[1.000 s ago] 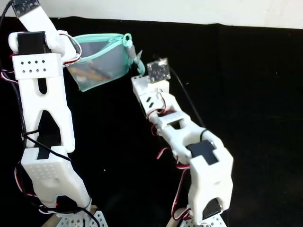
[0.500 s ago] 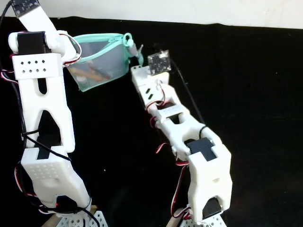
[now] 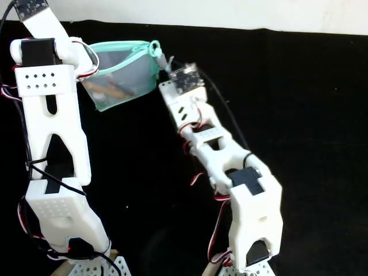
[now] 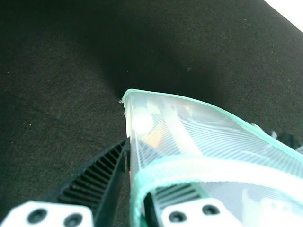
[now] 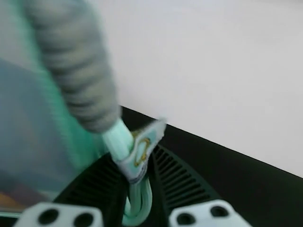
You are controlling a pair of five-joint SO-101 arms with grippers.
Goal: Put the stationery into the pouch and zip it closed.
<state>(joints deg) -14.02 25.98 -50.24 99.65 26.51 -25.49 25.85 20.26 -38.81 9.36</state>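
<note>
The translucent pouch (image 3: 123,72) with teal trim hangs lifted above the black table at the far left. My left gripper (image 4: 142,175) is shut on the pouch's (image 4: 213,151) edge, one black finger (image 4: 102,175) on each side of the wall. Inside I see an orange stick (image 3: 112,89) and a white piece (image 3: 99,95). At the pouch's right end, my right gripper (image 3: 165,70) is shut on the teal zip pull cord (image 5: 120,139). That cord carries a small tag (image 5: 142,149) and a grey sleeve (image 5: 78,61). In the right wrist view my right gripper (image 5: 137,184) pinches the cord low down.
Black cloth (image 3: 299,115) covers the table, with open room to the right of my right arm. A pale wall (image 3: 230,14) runs along the far edge. Both arm bases stand at the near edge.
My right gripper has moved a little farther away and toward the pouch, holding the zip pull. The left arm and the pouch have stayed put.
</note>
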